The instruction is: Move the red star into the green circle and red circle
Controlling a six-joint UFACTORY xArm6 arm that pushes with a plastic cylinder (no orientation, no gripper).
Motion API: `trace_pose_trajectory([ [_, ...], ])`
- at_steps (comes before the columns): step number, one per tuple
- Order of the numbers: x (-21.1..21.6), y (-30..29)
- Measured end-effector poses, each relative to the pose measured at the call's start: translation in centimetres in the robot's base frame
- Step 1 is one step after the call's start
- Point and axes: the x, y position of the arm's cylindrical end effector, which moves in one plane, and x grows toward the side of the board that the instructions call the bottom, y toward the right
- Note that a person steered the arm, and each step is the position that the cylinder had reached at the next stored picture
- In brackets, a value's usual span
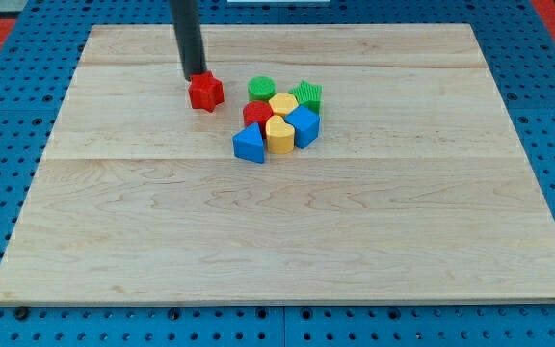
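Note:
The red star (205, 92) lies on the wooden board (277, 231) in the upper middle, left of a cluster of blocks. My tip (195, 75) sits at the star's upper left edge, touching or nearly touching it. The green circle (261, 89) is at the cluster's top left, a short gap to the right of the star. The red circle (256, 115) lies just below the green circle, partly hidden by neighbouring blocks.
The cluster also holds a green star (307, 94), a yellow hexagon (283, 104), a yellow heart (279, 134), a blue cube (303, 125) and a blue triangle (250, 144). A blue pegboard (8, 116) surrounds the board.

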Motion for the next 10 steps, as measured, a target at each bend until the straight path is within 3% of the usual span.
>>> trace_pose_trajectory([
  [3, 3.5, 1.7],
  [5, 4.5, -4.8],
  [8, 6.0, 7.0],
  [10, 4.0, -2.0],
])
